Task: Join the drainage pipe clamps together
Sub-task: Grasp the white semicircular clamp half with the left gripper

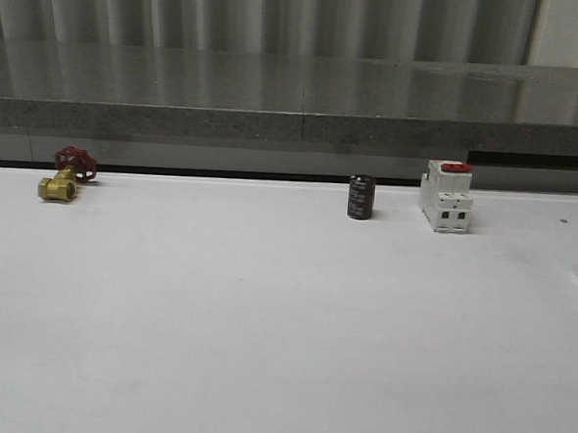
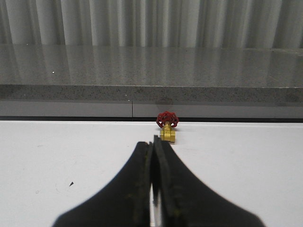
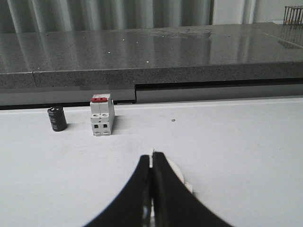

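- We judge the task not yet begun: neither of our grippers holds a clamp, and nothing shows two halves joined.
- In the right wrist view a curved white piece, probably a drainage pipe clamp, lies on the white table just beyond our right gripper, partly hidden by its fingers. In the front view a small white bit at the table's right edge may be it; we cannot tell.
- Our right gripper's jaws are pressed together on nothing.
- Our left gripper is likewise clenched and empty, pointing toward the brass valve with a red handwheel.
- The black cylinder and white breaker with a red top stand near the far edge, untouched.
- Left: find, grasp and mate both halves.
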Robot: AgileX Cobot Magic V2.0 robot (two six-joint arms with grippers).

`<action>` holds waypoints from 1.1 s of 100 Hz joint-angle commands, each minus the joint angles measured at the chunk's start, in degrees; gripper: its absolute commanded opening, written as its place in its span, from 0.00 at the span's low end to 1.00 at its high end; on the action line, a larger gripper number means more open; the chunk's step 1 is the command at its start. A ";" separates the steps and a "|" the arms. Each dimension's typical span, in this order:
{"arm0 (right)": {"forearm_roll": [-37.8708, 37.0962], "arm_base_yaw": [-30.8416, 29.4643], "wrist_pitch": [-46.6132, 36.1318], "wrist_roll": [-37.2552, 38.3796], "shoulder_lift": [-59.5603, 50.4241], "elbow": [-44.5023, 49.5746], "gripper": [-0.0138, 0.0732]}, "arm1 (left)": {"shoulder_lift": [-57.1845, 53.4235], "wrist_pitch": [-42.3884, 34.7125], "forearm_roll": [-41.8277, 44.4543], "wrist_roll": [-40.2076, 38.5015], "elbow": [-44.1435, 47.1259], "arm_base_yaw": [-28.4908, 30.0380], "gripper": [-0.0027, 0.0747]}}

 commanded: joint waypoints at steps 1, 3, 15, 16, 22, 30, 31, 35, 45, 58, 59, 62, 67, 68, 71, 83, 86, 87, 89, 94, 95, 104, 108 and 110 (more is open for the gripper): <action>-0.13 0.26 -3.96 -0.62 -1.17 -0.90 0.08 | -1.49 -4.33 -0.05 0.22 1.89 0.07 0.01; -0.13 0.26 -3.96 -0.62 -1.17 -0.90 0.08 | -1.49 -3.66 -0.05 0.22 1.47 0.07 0.01; -0.13 0.26 -3.96 -0.62 -1.17 -0.90 0.08 | -0.67 3.36 -0.16 0.22 -3.15 0.07 0.01; -0.13 0.26 -3.96 -0.62 -1.17 -0.90 0.08 | -0.52 3.69 -0.32 0.22 -3.80 0.07 0.01; -0.13 0.26 -3.96 -0.62 -1.17 -0.90 0.08 | 1.09 6.93 -0.74 0.22 -6.67 0.07 0.01; -0.13 0.26 -3.96 -0.62 -1.17 -0.90 0.08 | 4.05 12.20 -0.74 0.22 -11.57 0.07 0.01; -0.13 0.26 -3.96 -0.62 -1.17 -0.90 0.08 | 4.68 13.36 -0.74 0.22 -11.99 0.07 0.01; -0.13 0.26 -3.96 -0.62 -1.17 -0.90 0.08 | 6.69 17.07 -0.74 0.22 -14.50 0.07 0.01; -0.13 0.26 -3.96 -0.62 -1.17 -0.90 0.08 | 12.01 25.45 -0.74 0.22 -19.93 0.07 0.01; -0.13 0.26 -3.96 -0.62 -1.17 -0.90 0.08 | 19.84 28.12 -1.50 0.22 -22.86 0.07 0.01; -0.13 0.26 -3.96 -0.62 -1.17 -0.90 0.08 | 20.74 28.10 -1.50 0.22 -22.93 0.07 0.01; -0.13 0.26 -3.96 -0.62 -1.17 -0.90 0.08 | 22.49 28.35 -1.50 0.22 -23.32 0.07 0.03; -0.13 0.26 -3.96 -0.62 -1.17 -0.90 0.08 | 25.60 28.95 -1.50 0.22 -23.88 0.07 0.09; -0.13 0.26 -3.96 -0.62 -1.17 -0.90 0.08 | 26.51 29.21 -1.50 0.22 -23.98 0.07 0.11; -0.13 0.26 -3.96 -0.62 -1.17 -0.90 0.08 | 28.32 29.67 -1.63 0.22 -24.28 0.07 0.18; -0.13 0.26 -3.96 -0.62 -1.17 -0.90 0.08 | 35.73 29.43 -1.63 0.22 -25.76 0.07 0.55; -0.13 0.26 -3.96 -0.62 -1.17 -0.90 0.08 | 37.38 29.11 -1.63 0.22 -26.21 0.07 0.61; -0.13 0.26 -3.96 -0.62 -1.17 -0.90 0.08 | 38.20 28.96 -1.63 0.22 -26.32 0.07 0.63; -0.13 0.26 -3.96 -0.62 -1.17 -0.90 0.08 | 39.46 28.85 -1.63 0.22 -26.72 0.07 0.66; -0.13 0.26 -3.96 -0.62 -1.17 -0.90 0.08 | 42.37 28.31 -1.63 0.22 -27.81 0.07 0.69; -0.13 0.26 -3.96 -0.62 -1.17 -0.90 0.08 | 42.80 28.24 -1.51 -0.03 -28.16 0.07 0.69; -0.13 0.26 -3.96 -0.62 -1.17 -0.90 0.08 | 48.43 28.24 -1.11 -1.59 -31.05 0.82 0.66; -0.13 0.26 -3.96 -0.62 -1.17 -0.90 0.08 | 51.36 28.70 -1.00 -2.49 -32.40 1.55 0.65; -0.13 0.26 -3.96 -0.62 -1.17 -0.90 0.08 | 52.80 29.00 -1.00 -2.92 -33.26 2.08 0.65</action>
